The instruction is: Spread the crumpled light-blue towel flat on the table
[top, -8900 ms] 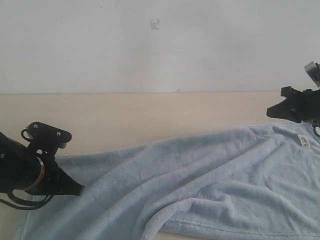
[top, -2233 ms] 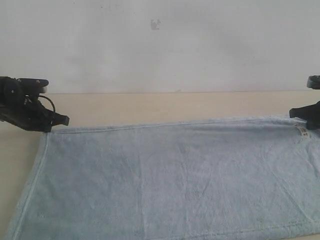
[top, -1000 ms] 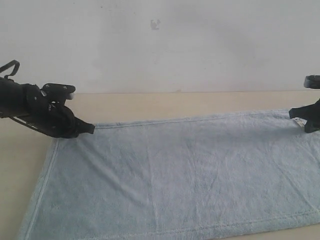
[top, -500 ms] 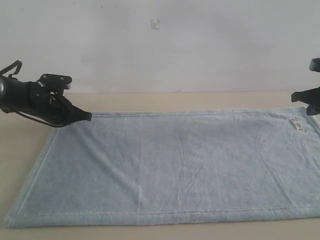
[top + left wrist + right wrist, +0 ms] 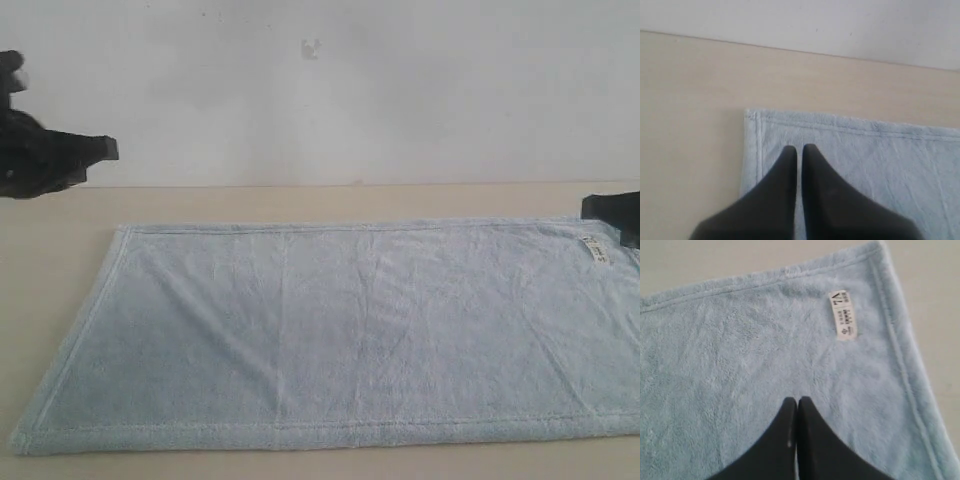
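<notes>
The light-blue towel point(image 5: 340, 330) lies spread flat on the beige table point(image 5: 300, 200), its hem showing all round and its white tag point(image 5: 594, 250) at the far right corner. My left gripper point(image 5: 108, 149) hangs shut and empty above the table, up and left of the towel's far left corner. In the left wrist view its jaws point(image 5: 799, 148) hover over that corner of the towel point(image 5: 865, 145). My right gripper point(image 5: 592, 207) sits at the far right corner, shut and empty. In the right wrist view it point(image 5: 796, 400) is above the towel point(image 5: 740, 340), short of the tag point(image 5: 842, 315).
A plain white wall point(image 5: 320, 90) rises behind the table's back edge. Bare tabletop point(image 5: 690, 100) shows left of the towel and in a strip behind it. The towel's right end runs out of the exterior view.
My left gripper has lifted off the far left corner and pulled up and away to the left. The towel has settled flat. The right gripper has also risen and shifted.
</notes>
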